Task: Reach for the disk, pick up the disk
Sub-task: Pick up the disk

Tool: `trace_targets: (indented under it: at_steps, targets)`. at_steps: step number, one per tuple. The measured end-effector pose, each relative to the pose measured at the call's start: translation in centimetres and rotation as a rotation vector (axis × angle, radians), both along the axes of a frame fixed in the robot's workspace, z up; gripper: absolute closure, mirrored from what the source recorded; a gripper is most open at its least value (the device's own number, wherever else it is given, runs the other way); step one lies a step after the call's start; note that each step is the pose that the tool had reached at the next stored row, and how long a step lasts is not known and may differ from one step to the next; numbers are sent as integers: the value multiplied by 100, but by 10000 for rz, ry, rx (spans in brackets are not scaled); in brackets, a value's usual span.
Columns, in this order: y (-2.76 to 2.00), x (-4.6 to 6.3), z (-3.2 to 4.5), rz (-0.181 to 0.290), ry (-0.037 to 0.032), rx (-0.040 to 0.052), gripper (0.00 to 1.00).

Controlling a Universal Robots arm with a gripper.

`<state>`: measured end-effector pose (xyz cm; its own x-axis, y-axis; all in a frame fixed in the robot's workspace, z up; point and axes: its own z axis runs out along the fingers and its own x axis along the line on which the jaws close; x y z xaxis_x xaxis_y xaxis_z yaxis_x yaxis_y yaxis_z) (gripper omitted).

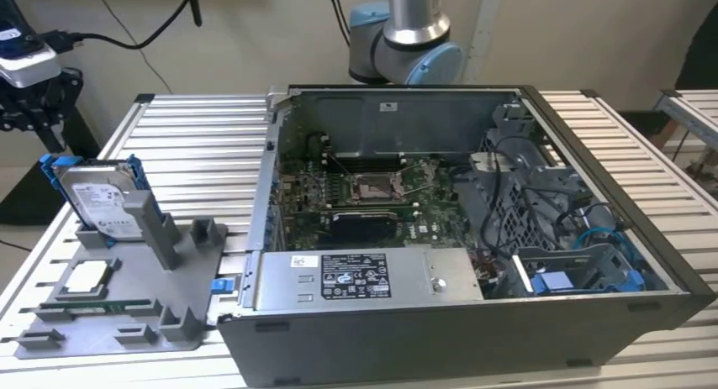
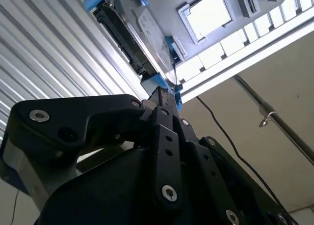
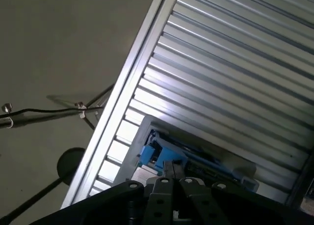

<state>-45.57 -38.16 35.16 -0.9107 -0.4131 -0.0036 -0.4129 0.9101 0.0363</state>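
Progress: reach unfinished | my pincer [image 2: 163,98] clenched empty, near the disk [image 1: 99,196], not touching | disk upright in its grey holder [image 1: 168,233] | pickup not done

An open computer case [image 1: 426,343] sits beside a grey fixture [image 1: 171,290] on the slatted table [image 1: 191,154].

A ribbed silver aluminium-slat table [image 1: 191,128] is carrying an open dark-grey metal computer case [image 1: 449,347] and, just beside it, a flat grey plastic fixture tray [image 1: 124,319].
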Motion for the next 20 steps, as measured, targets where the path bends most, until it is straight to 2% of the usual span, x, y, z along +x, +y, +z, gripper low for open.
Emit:
trace_targets:
  at_steps: [13,20]
  targets:
    - [-4,44,-16,1169,-5,-1,100]
    - [-4,48,-16,2129,-21,-2,100]
